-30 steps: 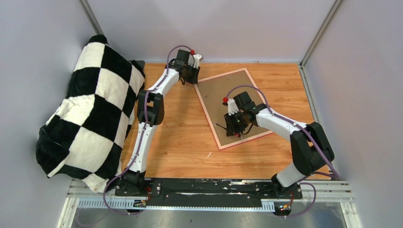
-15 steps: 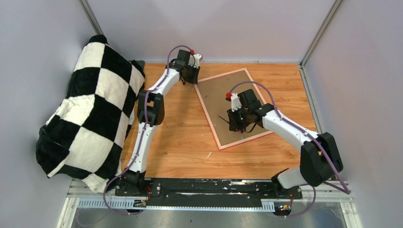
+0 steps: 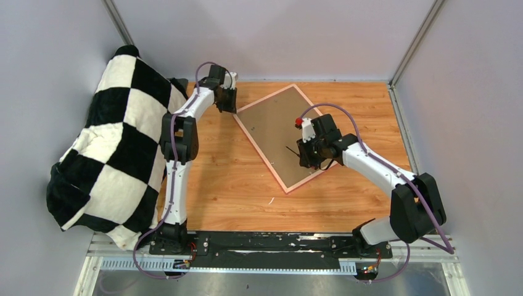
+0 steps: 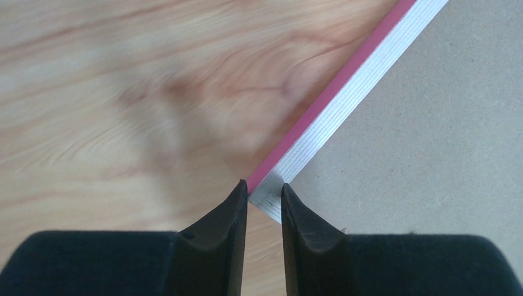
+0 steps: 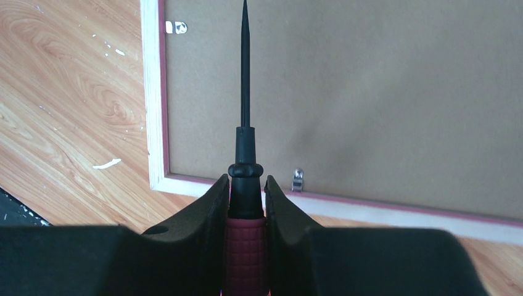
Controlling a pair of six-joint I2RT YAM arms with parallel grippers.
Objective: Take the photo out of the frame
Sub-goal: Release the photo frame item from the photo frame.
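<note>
Wood-grain worktop (image 3: 222, 179) carries the frame (image 3: 261, 152) face down, backing (image 3: 277, 132) up, so the photo is hidden beneath it. Its long axis runs diagonally, far end leaning left, near end right. My left claw (image 4: 264, 188) pinches just the far-left corner; my right claw (image 5: 247, 191) grips a red-handled pick (image 5: 245, 92) above the backing. I judge the corner hold thin: the frame could pivot or slip free, and the tip would then miss a clip (image 5: 298, 179) and gouge the backing.
</note>
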